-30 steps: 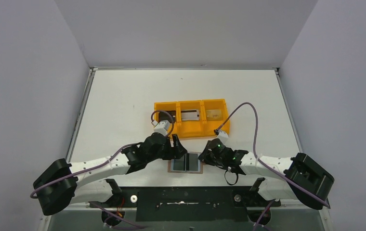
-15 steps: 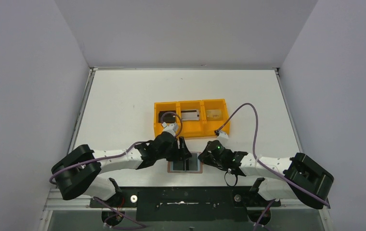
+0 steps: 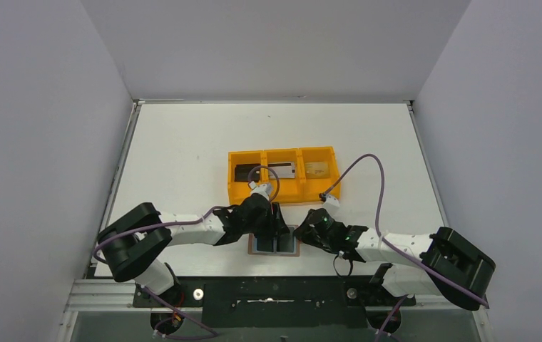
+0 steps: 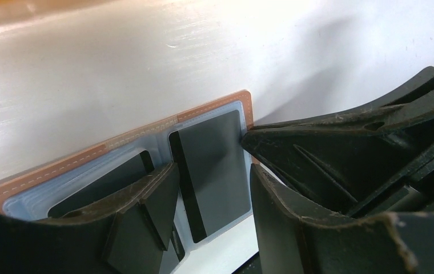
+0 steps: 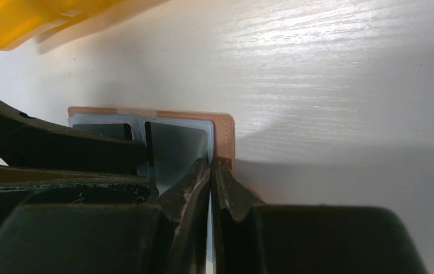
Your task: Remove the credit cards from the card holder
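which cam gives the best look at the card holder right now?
Left wrist: the card holder lies open, both panels visible up close. Right wrist shows mainly one panel. Top external shows it small, partly under the left gripper.

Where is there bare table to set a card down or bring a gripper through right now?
Free: the table beyond the orange tray, and the strips left and right of it. Crowded: between the tray and the card holder, where the left gripper and right gripper meet.
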Tool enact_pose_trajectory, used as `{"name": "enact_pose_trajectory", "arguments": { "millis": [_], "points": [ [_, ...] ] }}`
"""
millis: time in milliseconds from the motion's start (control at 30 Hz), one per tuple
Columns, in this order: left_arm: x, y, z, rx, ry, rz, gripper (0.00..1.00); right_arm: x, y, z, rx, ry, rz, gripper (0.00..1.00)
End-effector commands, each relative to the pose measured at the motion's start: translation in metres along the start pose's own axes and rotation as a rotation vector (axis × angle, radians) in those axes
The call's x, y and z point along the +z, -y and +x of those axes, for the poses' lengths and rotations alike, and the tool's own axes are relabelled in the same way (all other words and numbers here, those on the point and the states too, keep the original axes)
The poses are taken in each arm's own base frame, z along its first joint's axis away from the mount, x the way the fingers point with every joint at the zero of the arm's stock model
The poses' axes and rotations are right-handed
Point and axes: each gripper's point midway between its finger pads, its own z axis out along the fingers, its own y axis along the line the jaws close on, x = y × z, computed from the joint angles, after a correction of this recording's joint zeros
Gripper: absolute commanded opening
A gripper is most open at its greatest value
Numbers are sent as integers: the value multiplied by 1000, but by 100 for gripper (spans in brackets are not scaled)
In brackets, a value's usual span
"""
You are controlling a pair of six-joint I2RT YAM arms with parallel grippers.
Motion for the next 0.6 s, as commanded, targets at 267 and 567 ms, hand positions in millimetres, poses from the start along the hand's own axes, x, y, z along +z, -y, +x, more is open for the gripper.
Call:
{"name": "enact_pose_trajectory", "arguments": {
  "millis": [267, 567],
  "points": [
    [-4, -15, 0, 40, 10, -141, 49, -6, 24, 17, -69, -58, 40, 15],
    [-17, 16, -18, 60, 66, -47, 50, -15, 11, 9, -93, -58, 15, 22]
  ]
}}
